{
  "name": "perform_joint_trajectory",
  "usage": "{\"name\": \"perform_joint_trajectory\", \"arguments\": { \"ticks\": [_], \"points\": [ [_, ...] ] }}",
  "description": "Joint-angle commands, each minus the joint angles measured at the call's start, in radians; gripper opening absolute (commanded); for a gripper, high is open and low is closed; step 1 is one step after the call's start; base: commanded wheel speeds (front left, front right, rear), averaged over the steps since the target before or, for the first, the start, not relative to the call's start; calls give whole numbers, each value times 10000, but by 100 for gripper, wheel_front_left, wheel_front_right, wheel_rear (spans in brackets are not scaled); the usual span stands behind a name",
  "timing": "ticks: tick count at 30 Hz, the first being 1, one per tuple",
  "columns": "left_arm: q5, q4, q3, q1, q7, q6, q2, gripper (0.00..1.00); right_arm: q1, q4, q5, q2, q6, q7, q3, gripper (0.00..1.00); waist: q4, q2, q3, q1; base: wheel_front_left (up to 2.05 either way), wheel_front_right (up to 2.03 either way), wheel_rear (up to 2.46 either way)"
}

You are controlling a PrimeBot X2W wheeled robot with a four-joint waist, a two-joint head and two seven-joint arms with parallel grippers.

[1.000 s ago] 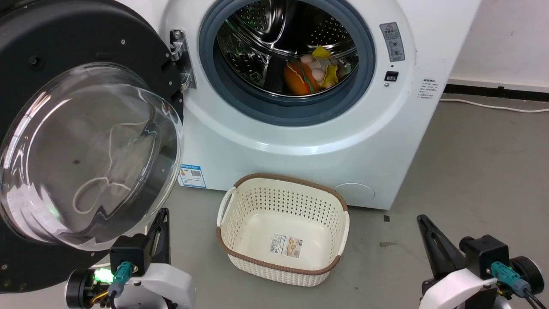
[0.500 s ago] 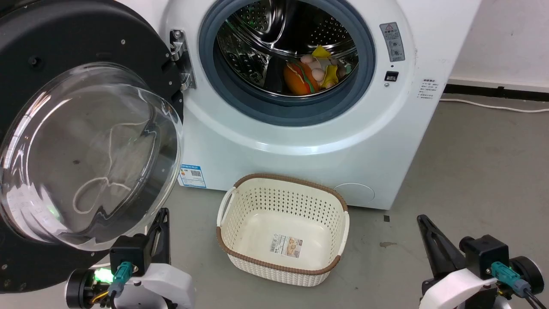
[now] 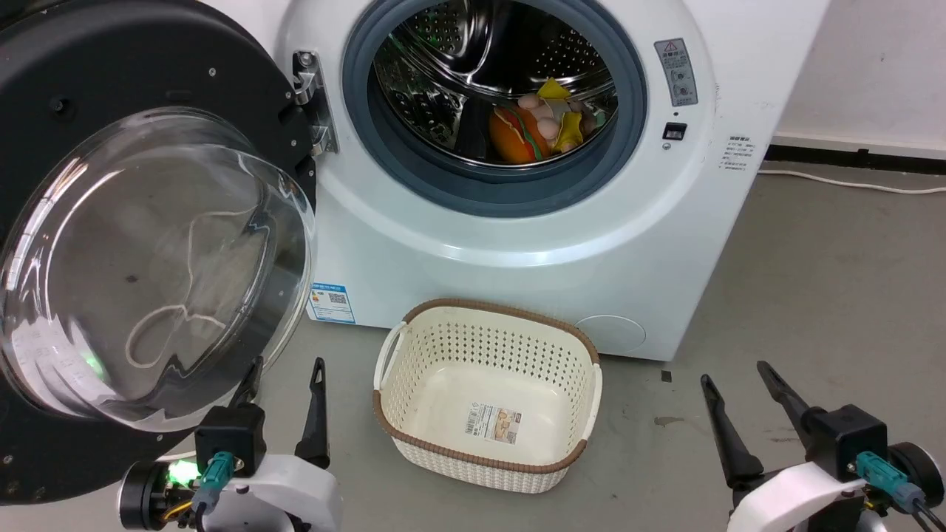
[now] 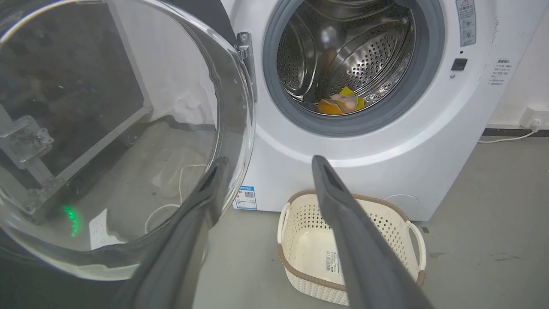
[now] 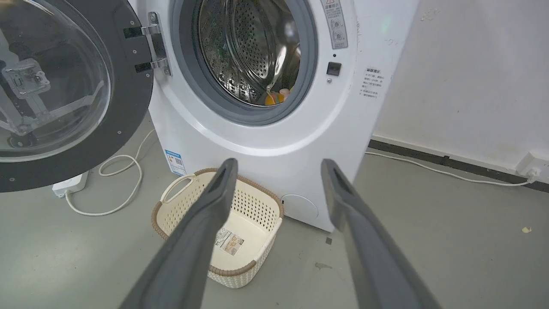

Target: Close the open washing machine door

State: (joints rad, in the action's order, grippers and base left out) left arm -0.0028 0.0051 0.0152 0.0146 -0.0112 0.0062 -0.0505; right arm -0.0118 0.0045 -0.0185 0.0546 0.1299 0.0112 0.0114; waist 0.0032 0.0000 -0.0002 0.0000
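Hanging door, head view: the door (image 3: pixel 148 251) is swung wide and fills the 9 o'clock side, its bulging glass side towards you. The hinge (image 3: pixel 310 103) sits at its 3 o'clock edge, against the washer (image 3: pixel 517 244).
Drum, head view: the drum (image 3: pixel 458 66) gapes at 12 o'clock, with toys (image 3: pixel 536 122) lying inside.
Left gripper, head view: the left gripper (image 3: pixel 287 363) sits at 7 o'clock, fingers apart and holding nothing, just beside the door's 5 o'clock edge.
Right gripper, head view: the right gripper (image 3: pixel 733 372) is at 5 o'clock, likewise spread and empty, well apart from the door. The basket (image 3: pixel 473 464) stands on the floor between the two.
Left wrist view: the door (image 4: pixel 128 141) fills 9 to 11 o'clock. One finger (image 4: pixel 193 214) crosses its glass edge in the picture, though you cannot tell whether it touches.
Right wrist view: the door (image 5: pixel 64 86) lies off at 10 o'clock, past the basket (image 5: pixel 257 206). The spread fingers aim at the washer's lower front.
Coming move: your left arm is plainly the nearer. The door turns about an upright line at the hinge. As I judge it, you must get behind its free edge, out at 9 o'clock, and sweep it towards 3 o'clock onto the drum opening.
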Motion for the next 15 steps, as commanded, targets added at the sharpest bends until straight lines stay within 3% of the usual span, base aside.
{"name": "perform_joint_trajectory", "arguments": {
  "ticks": [1,15],
  "points": [
    [28,-2,31,2,-111,23,-11,100,-21,-46,-96,-4,1,113,61,100,19,0,-3,0,0,0,0],
    [33,-41,229,-30,-405,94,-100,100,-132,-140,-235,-9,2,407,67,100,514,0,-76,0,0,0,0]
  ]
}}
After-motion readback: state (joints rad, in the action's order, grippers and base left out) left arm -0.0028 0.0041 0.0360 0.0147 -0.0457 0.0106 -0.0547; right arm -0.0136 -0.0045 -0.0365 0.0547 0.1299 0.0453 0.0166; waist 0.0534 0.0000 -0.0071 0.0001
